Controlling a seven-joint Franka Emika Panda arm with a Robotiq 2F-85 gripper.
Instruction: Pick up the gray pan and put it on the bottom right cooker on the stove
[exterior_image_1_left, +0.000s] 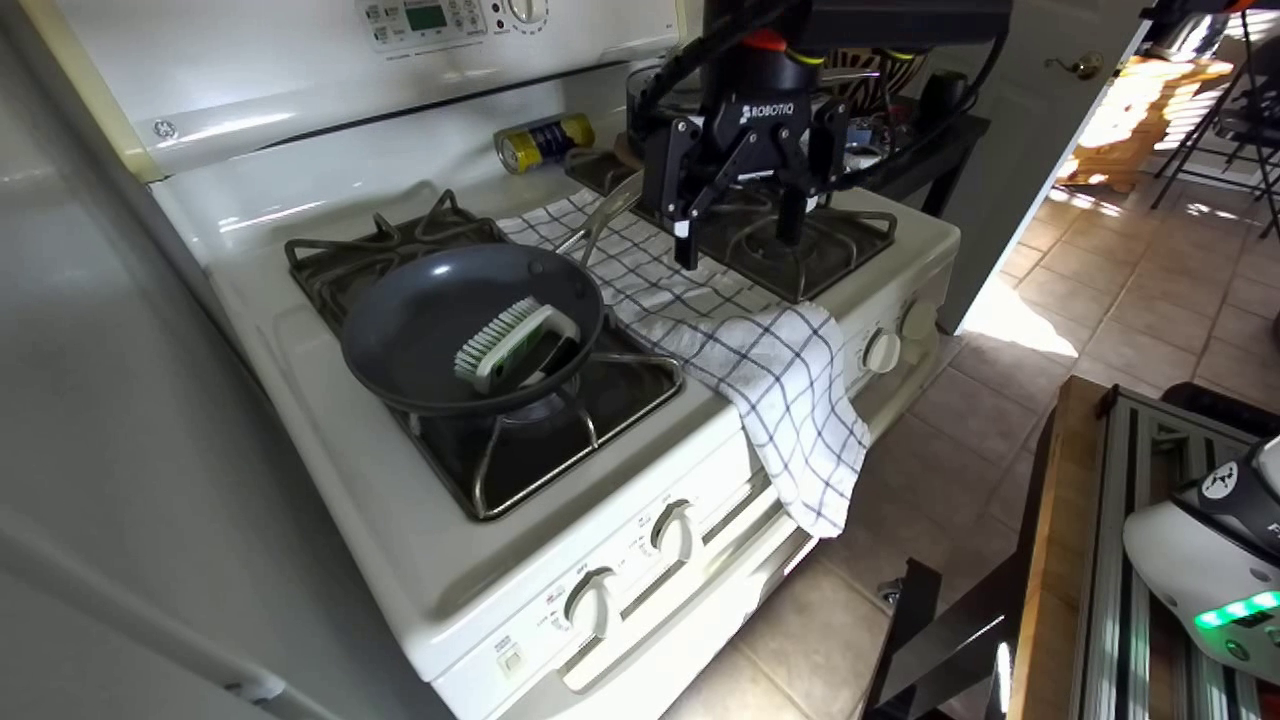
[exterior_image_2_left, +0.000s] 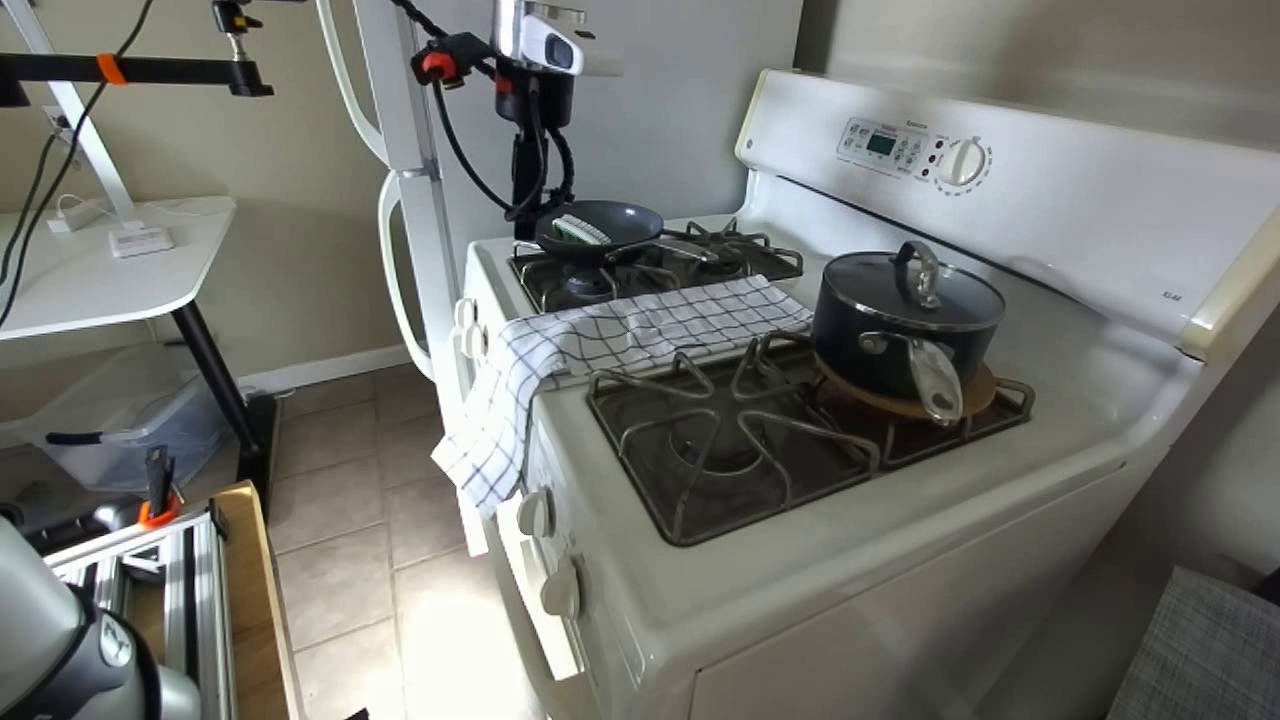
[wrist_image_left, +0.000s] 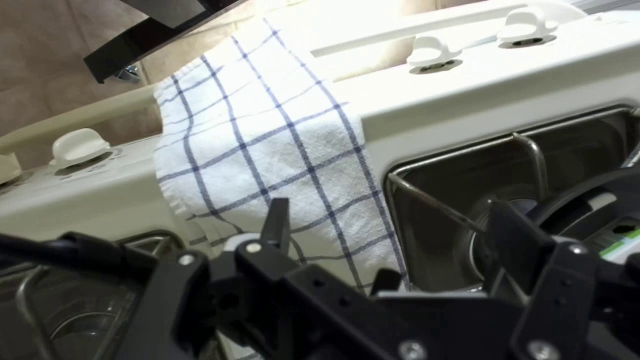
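Two fingers (exterior_image_1_left: 686, 250) of the hand (exterior_image_1_left: 738, 242) point down in an exterior view, high in the frame and right of centre, spread wide apart with nothing gripped between them. In the wrist view the hand fills much of the lower frame, fingertips far from each other, and the towel (wrist_image_left: 310, 165) shows through the gap. The hand hangs above the stove (exterior_image_1_left: 345, 460).

The pan (exterior_image_1_left: 425, 300) rests left of centre in an exterior view, on the burners (exterior_image_1_left: 610, 400) there, with a brush (exterior_image_1_left: 500, 345) lying inside it toward the right rim. Its whole handle (exterior_image_2_left: 690, 249) shows in an exterior view, upper middle of the frame, running right from the rim and untouched by the hand.

The towel lies across the stove just right of the pan and hangs over the front edge, toward the lower right. A can (exterior_image_1_left: 543, 143) lies on its side at top centre, near the back panel (exterior_image_1_left: 270, 70).

The bottom right burner (exterior_image_2_left: 715, 440) sits just below mid-frame in an exterior view, its prongs in plain sight. Near it, up and to the right, a lidded pot (exterior_image_2_left: 905, 345) stands on a round brown board (exterior_image_2_left: 980, 390).
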